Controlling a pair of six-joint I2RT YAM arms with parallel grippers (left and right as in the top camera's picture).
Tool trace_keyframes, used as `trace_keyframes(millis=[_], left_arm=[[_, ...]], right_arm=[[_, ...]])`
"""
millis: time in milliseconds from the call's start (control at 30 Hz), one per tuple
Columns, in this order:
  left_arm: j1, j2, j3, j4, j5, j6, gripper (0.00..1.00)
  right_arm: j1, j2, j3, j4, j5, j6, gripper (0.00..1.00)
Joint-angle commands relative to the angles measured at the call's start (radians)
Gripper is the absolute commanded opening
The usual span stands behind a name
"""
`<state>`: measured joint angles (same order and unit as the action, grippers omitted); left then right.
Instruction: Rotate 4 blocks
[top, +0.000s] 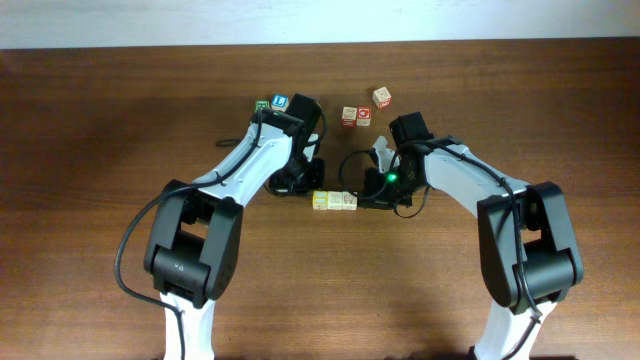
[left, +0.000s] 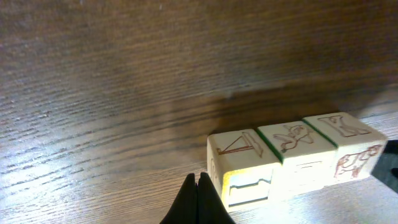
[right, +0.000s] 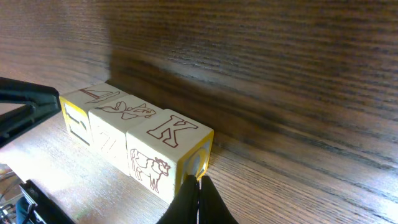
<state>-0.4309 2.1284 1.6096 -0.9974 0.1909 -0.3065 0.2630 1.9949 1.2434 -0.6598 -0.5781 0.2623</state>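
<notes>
Three pale wooden blocks (right: 127, 112), touching in a row, one end yellow-faced

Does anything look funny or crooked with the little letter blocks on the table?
Not much. The three blocks in the middle sit in a tidy, touching row. Only the lone cube at the far side sits turned at an angle, apart from the two red-lettered cubes beside it.

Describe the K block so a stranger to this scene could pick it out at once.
On the brown wooden table, find the row of three pale blocks between the left arm and right arm. The K block is the end one beside the right fingers; only it shows a K on top and a cow on its side.
</notes>
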Motion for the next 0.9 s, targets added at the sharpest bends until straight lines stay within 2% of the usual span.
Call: trace_keyframes(millis=[0,867], left_arm=[[-0.006,-0.002,-0.025,0.002,0.004,0.005,0.00],[-0.043,-0.002,-0.025,0.039,0.015,0.005,0.00]], right_arm=[[0.005,0.008,0.009,0.002,-0.012,0.005,0.04],[0.005,0.008,0.007,0.018,-0.013,0.005,0.05]])
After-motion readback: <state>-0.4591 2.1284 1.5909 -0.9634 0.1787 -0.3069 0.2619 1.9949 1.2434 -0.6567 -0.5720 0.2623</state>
